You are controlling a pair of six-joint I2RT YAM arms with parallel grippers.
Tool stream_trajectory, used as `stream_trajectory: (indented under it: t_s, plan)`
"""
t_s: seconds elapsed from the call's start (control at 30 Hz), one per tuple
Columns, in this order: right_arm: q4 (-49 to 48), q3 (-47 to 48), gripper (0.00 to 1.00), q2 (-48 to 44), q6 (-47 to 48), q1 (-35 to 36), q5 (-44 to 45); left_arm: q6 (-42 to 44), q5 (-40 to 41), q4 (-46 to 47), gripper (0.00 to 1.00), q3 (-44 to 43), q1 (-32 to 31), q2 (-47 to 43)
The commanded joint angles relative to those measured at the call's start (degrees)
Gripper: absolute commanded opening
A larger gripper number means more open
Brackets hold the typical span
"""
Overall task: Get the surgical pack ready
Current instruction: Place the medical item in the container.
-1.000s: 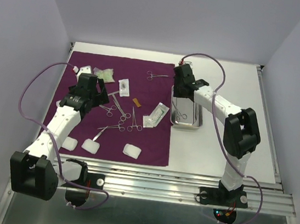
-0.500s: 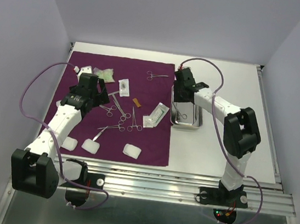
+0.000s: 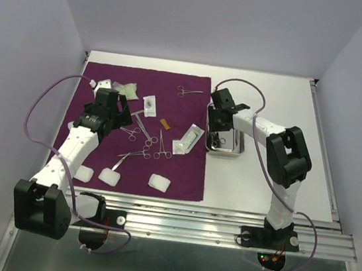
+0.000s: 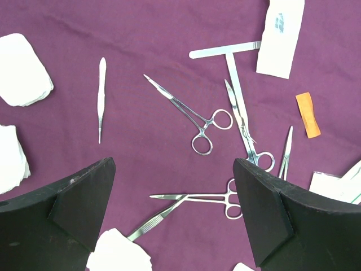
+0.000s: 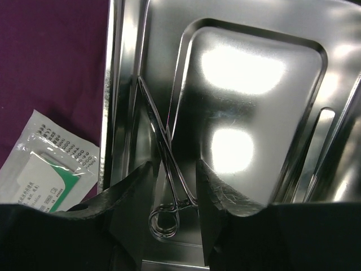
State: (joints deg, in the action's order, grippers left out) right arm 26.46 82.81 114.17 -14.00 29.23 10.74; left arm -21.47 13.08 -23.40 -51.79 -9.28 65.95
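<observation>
1. Since a second ago the right gripper (image 5: pixel 173 165) has drawn back from the far end of the steel tray (image 5: pixel 254 113) to its near left part and sunk lower into it. The left arm has hardly shifted.
2. The right gripper's fingers stand partly apart, one on each side of a pair of forceps (image 5: pixel 158 132) that lies flat on the tray floor. Gaps show on both sides, so nothing is pinched.
3. The tray sits on the bare table (image 3: pixel 292 103), just beside the right edge of the purple drape (image 3: pixel 186 170), which lies spread flat.
4. A white packet (image 5: pixel 45 169) lies on the drape close to the tray's left rim, near the right gripper's left finger.
5. The left gripper (image 4: pixel 174 164) hangs over the middle of the drape with its jaws at full spread, holding nothing.
6. Beneath it lie ringed clamps (image 4: pixel 203 121), scissors (image 4: pixel 242 121), a slim scalpel handle (image 4: pixel 101 99) and an orange strip (image 4: pixel 307 114), all loose and some crossing.
7. Three gauze pads (image 3: pixel 159 182) line the drape's near edge. Another small clamp (image 3: pixel 188 92) lies alone at its far side.
</observation>
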Motion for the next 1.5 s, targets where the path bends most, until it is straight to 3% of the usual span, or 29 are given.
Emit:
stream_trajectory:
  t_s: [0.0, 0.3, 0.7, 1.47]
  plan:
    - [-1.5, -0.2, 0.42, 1.1, 1.4, -0.3, -2.4, 0.2, -0.2, 0.6, 0.99, -2.8, -0.3, 0.3]
    - [-2.2, -0.7, 0.38, 2.8, 0.8, -0.8, -1.8, 0.0, -0.1, 0.5, 0.99, -3.0, -0.3, 0.2]
    - [-0.3, -1.2, 0.15, 1.3, -6.4, -0.8, 1.2, 0.0, 0.0, 0.4, 0.99, -2.9, -0.4, 0.2]
    - [3.7, -5.2, 0.13, -1.8, -17.7, -0.8, 2.6, 0.3, 0.3, 0.4, 0.99, -2.1, -0.5, -0.6]
